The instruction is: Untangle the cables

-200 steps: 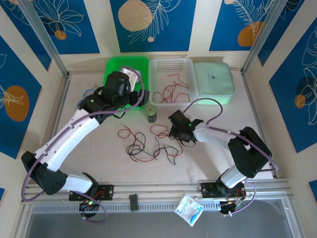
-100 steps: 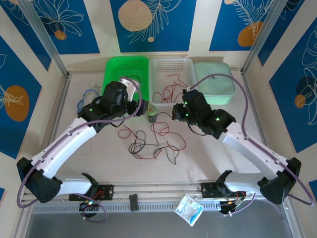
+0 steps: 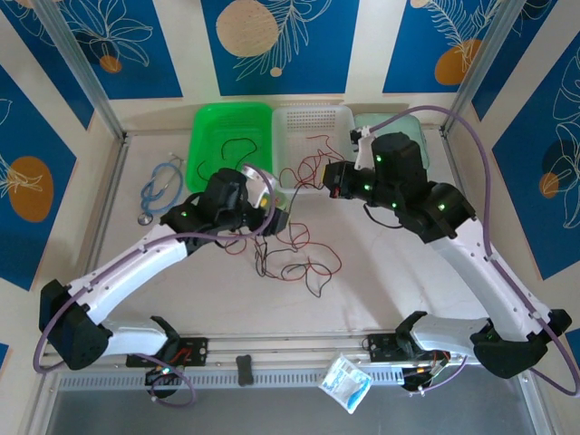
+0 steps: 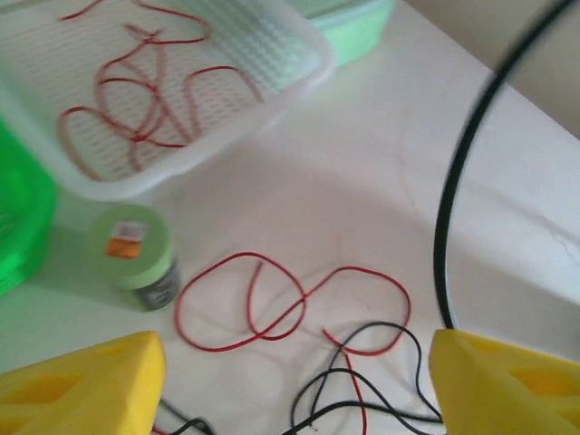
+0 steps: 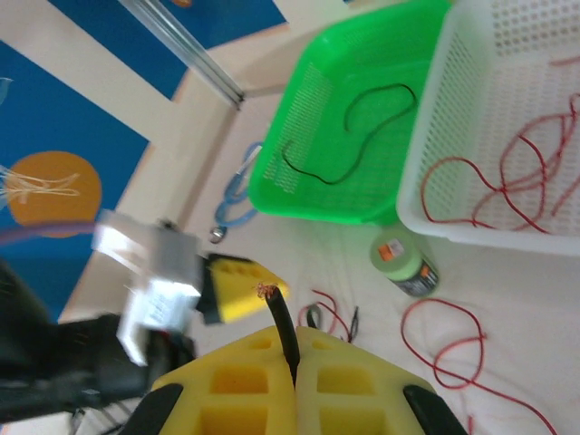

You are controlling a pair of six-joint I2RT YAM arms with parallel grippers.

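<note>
A loose tangle of red and black cables (image 3: 292, 258) lies mid-table. My right gripper (image 3: 329, 178) hangs raised near the white basket (image 3: 313, 122), shut on the end of a black cable (image 5: 283, 319); its bare copper tip pokes out above the pads. That cable (image 4: 453, 181) drops past my left gripper's right finger (image 4: 507, 381). My left gripper (image 4: 294, 381) is open, well above the tangle, with red loops (image 4: 290, 299) and black strands between its fingers. More red cables (image 4: 136, 100) lie in the white basket. One black cable (image 5: 317, 179) lies in the green basket (image 5: 362, 36).
A small green-lidded jar (image 4: 136, 254) stands just in front of the white basket, close to my left gripper. A blue stethoscope (image 3: 159, 186) lies at the far left. A mint case (image 3: 362, 122) sits behind my right arm. A packet (image 3: 344, 381) rests on the front rail.
My right arm rose from the tangle and swung back towards the baskets, drawing the black cable up. My left arm came forward from the green basket down towards the tangle beside the jar.
</note>
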